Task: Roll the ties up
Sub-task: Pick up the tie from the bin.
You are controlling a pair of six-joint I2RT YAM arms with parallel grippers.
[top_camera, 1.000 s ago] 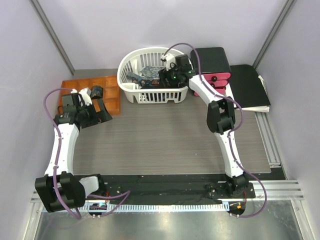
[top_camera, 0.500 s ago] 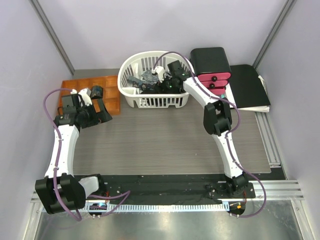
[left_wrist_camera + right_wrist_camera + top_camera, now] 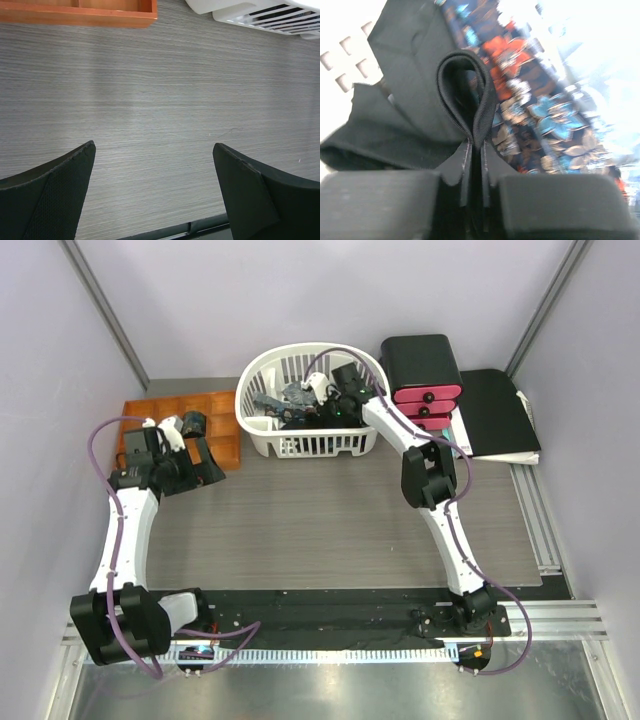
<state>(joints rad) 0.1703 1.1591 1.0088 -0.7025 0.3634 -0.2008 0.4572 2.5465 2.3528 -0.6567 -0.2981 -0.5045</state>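
Ties (image 3: 283, 403) lie heaped inside the white basket (image 3: 310, 446) at the far side of the table (image 3: 320, 520). Your right gripper (image 3: 322, 405) reaches down into that basket, its jaws pressed tight on a folded loop of the plain black tie (image 3: 465, 95). The dark blue flowered tie (image 3: 545, 125) lies just beside the loop. Your left gripper (image 3: 154, 150) hovers over the table near the orange tray (image 3: 80, 12), with its jaws spread wide.

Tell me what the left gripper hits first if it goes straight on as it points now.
Most likely the bare table: the left gripper is open, with only table between its fingers. The orange tray and white basket sit at the view's upper edge, off that line; depth is unclear.
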